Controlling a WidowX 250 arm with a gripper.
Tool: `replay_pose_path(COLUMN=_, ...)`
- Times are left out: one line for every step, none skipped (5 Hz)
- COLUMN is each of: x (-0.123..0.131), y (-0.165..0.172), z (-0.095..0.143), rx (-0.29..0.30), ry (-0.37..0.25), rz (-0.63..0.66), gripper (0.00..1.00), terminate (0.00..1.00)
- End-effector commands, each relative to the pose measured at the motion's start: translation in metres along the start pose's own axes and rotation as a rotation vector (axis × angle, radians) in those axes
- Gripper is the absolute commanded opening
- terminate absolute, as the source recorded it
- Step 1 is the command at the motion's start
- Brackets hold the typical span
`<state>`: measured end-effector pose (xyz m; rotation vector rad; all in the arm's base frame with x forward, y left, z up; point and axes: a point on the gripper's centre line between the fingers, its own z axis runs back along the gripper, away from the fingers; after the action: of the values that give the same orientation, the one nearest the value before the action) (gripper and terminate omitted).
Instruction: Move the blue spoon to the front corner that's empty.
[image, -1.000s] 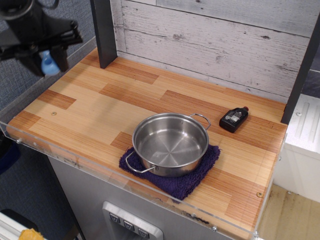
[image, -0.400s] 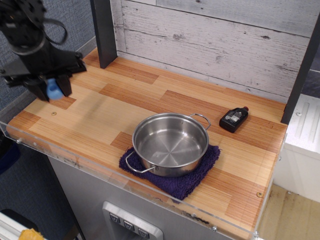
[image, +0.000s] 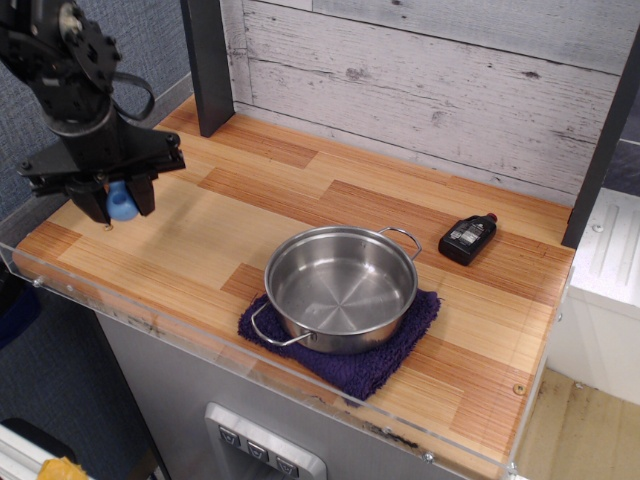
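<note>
My gripper (image: 121, 201) is shut on the blue spoon (image: 122, 202); only a light-blue piece of it shows between the black fingers. The spoon's grey bowl is hidden. The gripper hangs low over the front left corner (image: 70, 240) of the striped wood tabletop, just above the brown plank and the small screw (image: 108, 227) there. I cannot tell whether the spoon touches the wood.
A steel pot (image: 341, 287) stands on a purple cloth (image: 380, 360) at the front middle. A small black bottle (image: 467, 237) lies at the back right. A dark post (image: 210, 62) stands at the back left. A clear acrylic rim (image: 190, 335) runs along the front edge.
My gripper has come down and to the right with the blue spoon, from high above the left edge to low over the front left corner.
</note>
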<state>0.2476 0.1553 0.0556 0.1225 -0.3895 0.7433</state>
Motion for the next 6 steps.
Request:
replay_pose_path(x=-0.010, y=0.006, z=-0.010, rx=-0.011, ry=-0.020, rz=0.003, gripper=0.00, terminate=0.00)
replay_pose_path(x=-0.016, y=0.009, z=-0.017, rx=-0.014, ry=-0.013, rz=0.021, gripper=0.00, terminate=0.00)
replay_pose_path(x=-0.020, y=0.008, z=-0.023, rx=-0.028, ry=-0.011, rz=0.026, gripper=0.00, terminate=0.00)
replay_pose_path(x=-0.020, y=0.009, z=-0.029, rx=-0.031, ry=-0.002, rz=0.013, gripper=0.00, terminate=0.00)
replay_pose_path(x=-0.020, y=0.015, z=-0.029, rx=-0.014, ry=0.012, rz=0.041, gripper=1.00, terminate=0.00)
replay_pose_path(x=-0.020, y=0.017, z=-0.028, rx=-0.005, ry=0.042, rz=0.056, gripper=1.00, terminate=0.00)
